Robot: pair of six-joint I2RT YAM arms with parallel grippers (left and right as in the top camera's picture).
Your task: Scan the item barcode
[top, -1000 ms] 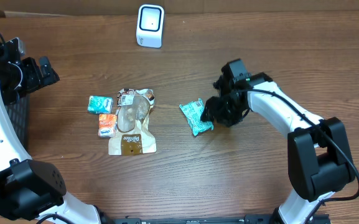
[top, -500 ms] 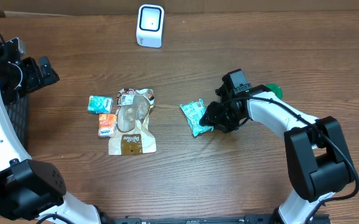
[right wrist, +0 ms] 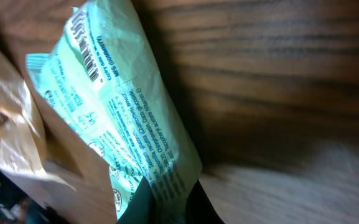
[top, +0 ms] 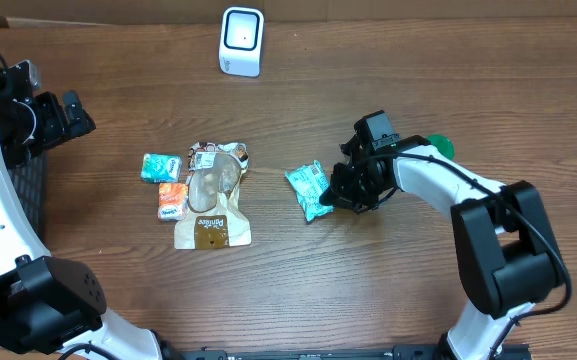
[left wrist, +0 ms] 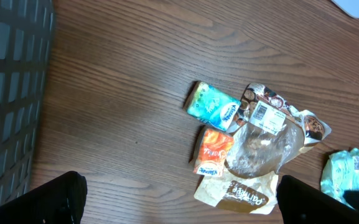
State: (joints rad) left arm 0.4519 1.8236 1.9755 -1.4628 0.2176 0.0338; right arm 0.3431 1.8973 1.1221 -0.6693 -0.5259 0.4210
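A light green snack packet (top: 307, 188) lies at mid-table. My right gripper (top: 340, 194) is shut on its right end. In the right wrist view the packet (right wrist: 123, 124) is pinched between the dark fingers (right wrist: 143, 205), and my right gripper (right wrist: 167, 202) holds its lower edge. A printed barcode (right wrist: 83, 38) shows near the packet's far end. The white barcode scanner (top: 241, 41) stands at the back edge of the table. My left gripper (top: 68, 113) hangs open at the far left, holding nothing; in its own view the left gripper (left wrist: 182, 202) is spread wide above the wood.
A cluster of items lies left of centre: a teal tissue pack (top: 160, 167), an orange pack (top: 172, 200) and a brown paper bag (top: 211, 212) with a clear wrapper on top. A dark mesh basket (left wrist: 8, 93) sits at the left edge. Something green (top: 438, 146) shows behind the right arm.
The right gripper's jaws have closed on the green packet, and the packet has shifted slightly left. The left arm has not moved.
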